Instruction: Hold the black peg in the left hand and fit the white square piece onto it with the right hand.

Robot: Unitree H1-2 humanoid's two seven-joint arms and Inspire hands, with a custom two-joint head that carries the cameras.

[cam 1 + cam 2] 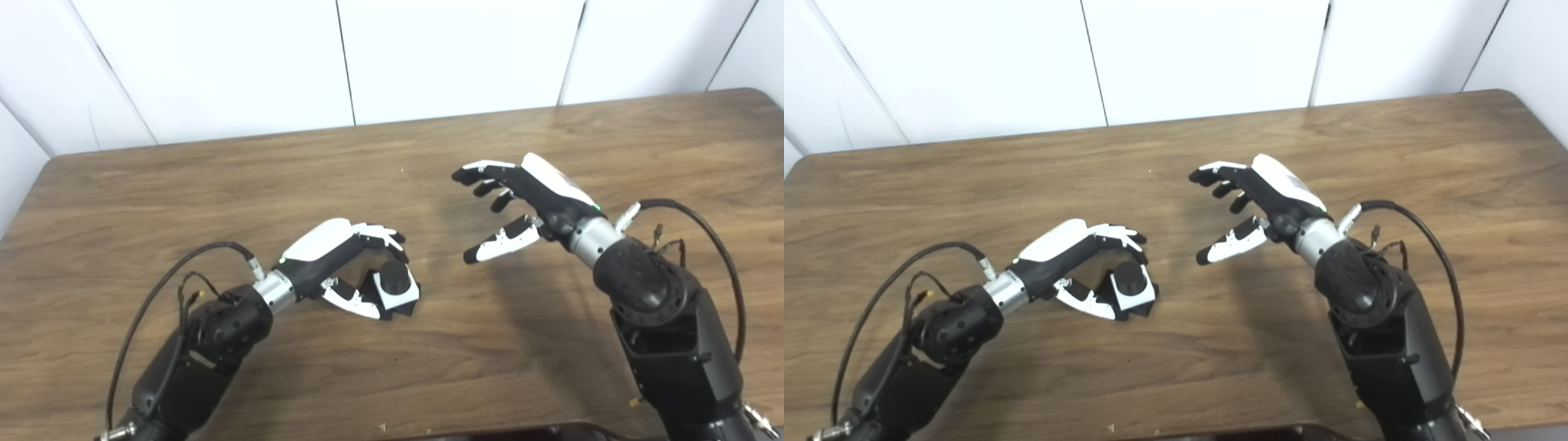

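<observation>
Brown wood-grain table (392, 380), white panelled wall (453, 55) along its far edge. Left hand (334, 260) at near-left centre grips black peg (393, 277); white square piece (401, 294) sits around the peg. Right hand (527, 202) hovers right of it, fingers spread, holding nothing.

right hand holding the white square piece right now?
No. The right hand hangs open and empty above the table, while the white square piece sits on the black peg by the left hand.
</observation>
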